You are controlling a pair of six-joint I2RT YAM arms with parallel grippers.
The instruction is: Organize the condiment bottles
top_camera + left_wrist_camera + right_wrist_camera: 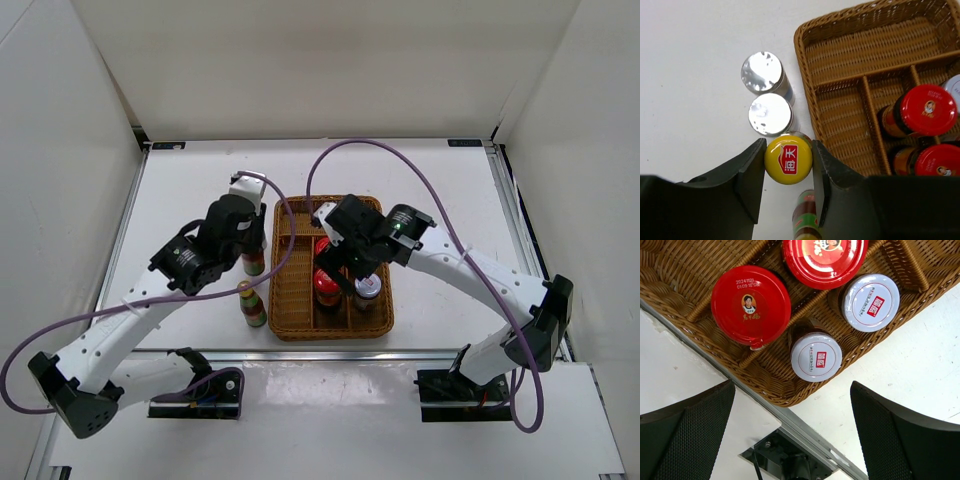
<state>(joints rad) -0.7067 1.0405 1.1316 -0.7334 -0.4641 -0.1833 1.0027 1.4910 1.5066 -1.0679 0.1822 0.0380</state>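
White tabletop (690,75): left gripper (788,150) clamps a yellow-capped bottle (788,162), red emblem on top; right gripper (791,387) gapes.

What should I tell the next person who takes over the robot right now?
Left gripper: shut on a yellow-capped bottle just outside the tray.
Right gripper: open, holding nothing, above the tray.
Done: both red-lidded jars and both grey-lidded jars are in the tray.
Left: the held bottle, the other yellow-capped bottle and two silver-capped bottles, all outside the tray.
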